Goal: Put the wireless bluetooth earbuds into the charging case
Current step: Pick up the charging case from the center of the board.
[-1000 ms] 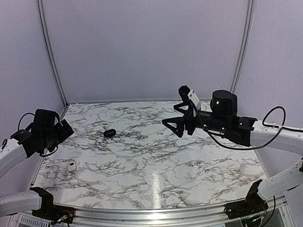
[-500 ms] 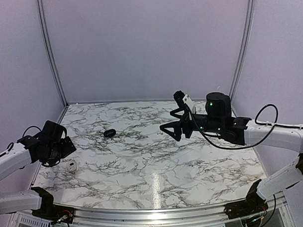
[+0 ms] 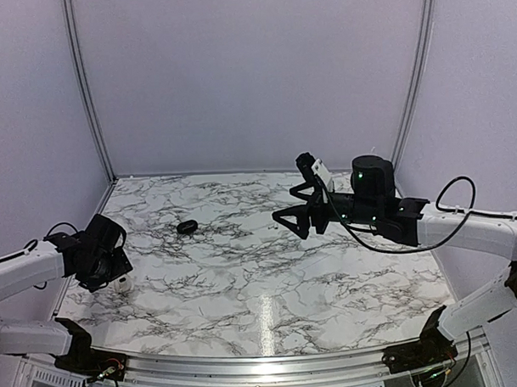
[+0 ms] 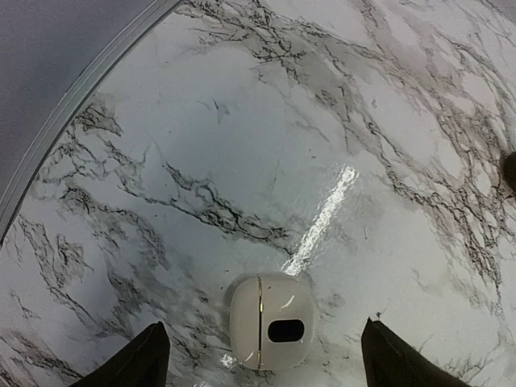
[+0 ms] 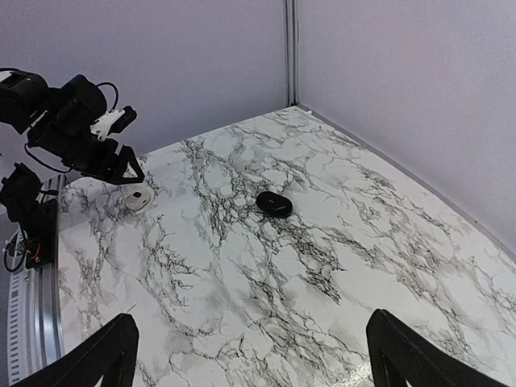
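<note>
1. Approach on the left: left gripper (image 4: 262, 364) hangs over the charging case (image 4: 268, 321), jaws spread wide, one finger on either side, touching nothing.
2. Case lies flat near the left edge of the worktop (image 4: 339, 121); a black rounded object sits well apart, further in.
3. Right gripper (image 5: 251, 359) hovers high, spread, empty.
4. Danger: the shell is glossy and rounded, so an off-centre squeeze could squirt it sideways, spin it, or push it off that near edge.

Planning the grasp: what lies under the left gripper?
The white charging case lies on the marble table, directly below the open left gripper, untouched. The case's inside is hidden.
</note>
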Motion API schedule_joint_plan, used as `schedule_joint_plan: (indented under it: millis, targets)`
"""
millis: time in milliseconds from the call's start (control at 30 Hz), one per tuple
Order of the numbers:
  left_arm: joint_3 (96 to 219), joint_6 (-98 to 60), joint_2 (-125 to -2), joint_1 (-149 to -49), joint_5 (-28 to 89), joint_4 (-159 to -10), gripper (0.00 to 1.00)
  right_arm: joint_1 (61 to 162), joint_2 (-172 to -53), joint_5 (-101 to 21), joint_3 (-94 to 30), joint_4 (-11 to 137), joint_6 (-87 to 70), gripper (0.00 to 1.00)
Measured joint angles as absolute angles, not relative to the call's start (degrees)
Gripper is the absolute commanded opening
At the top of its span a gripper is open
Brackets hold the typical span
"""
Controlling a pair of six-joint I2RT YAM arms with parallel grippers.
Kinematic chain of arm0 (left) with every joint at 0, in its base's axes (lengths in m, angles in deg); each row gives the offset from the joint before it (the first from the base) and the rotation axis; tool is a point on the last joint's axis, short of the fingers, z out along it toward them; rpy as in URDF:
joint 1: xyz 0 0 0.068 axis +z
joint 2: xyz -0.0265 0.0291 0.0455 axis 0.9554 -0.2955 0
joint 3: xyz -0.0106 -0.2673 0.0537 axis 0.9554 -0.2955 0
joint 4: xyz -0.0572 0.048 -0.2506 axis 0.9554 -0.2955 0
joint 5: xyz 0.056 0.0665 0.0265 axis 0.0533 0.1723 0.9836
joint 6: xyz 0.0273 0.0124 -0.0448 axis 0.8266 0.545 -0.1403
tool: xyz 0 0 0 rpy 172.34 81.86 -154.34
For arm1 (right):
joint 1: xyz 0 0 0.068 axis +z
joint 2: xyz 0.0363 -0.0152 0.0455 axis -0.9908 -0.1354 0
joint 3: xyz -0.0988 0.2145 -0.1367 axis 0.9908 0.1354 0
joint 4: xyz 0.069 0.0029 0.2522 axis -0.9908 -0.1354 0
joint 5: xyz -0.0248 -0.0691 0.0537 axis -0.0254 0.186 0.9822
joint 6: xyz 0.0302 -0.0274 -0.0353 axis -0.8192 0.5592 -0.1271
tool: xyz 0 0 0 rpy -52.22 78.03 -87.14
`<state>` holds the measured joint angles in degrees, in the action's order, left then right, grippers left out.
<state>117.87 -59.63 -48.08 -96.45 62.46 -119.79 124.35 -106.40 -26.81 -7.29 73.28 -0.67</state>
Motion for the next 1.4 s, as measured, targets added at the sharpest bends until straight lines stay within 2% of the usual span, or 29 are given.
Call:
schedule_joint_plan:
  millis: [167, 467, 633, 1000, 1300, 1400]
  targets:
    - [117.9, -59.9, -52.8, -96.5, 63.2, -119.1, 0.76, 124.3, -106.4, -26.8, -7.3, 73.2, -0.7, 0.99]
    - [117.9, -59.1, -58.8, -96.5, 61.4, -114.5, 0.73, 124.3, -106.4, -26.8, -8.1, 72.8, -0.7, 0.99]
    - [117.9, -59.1, -61.5, -96.5, 60.1, -111.8, 0.67, 124.3, -106.4, -26.8, -8.4, 72.6, -0.7, 0.99]
    - [115.2, -59.9, -62.4, -96.5, 59.6, -109.2, 0.62, 124.3, -106.5, -26.8, -8.4, 72.0, -0.7, 0.99]
    - [114.7, -57.7, -62.0, -96.6, 59.2, -108.2, 0.34, 124.3, -106.9, -26.9, -8.4, 71.8, -1.5, 0.99]
    - [114.8, -55.6, -61.7, -97.6, 58.5, -107.7, 0.33, 123.2, -108.0, -26.4, -9.4, 71.2, -3.1, 0.99]
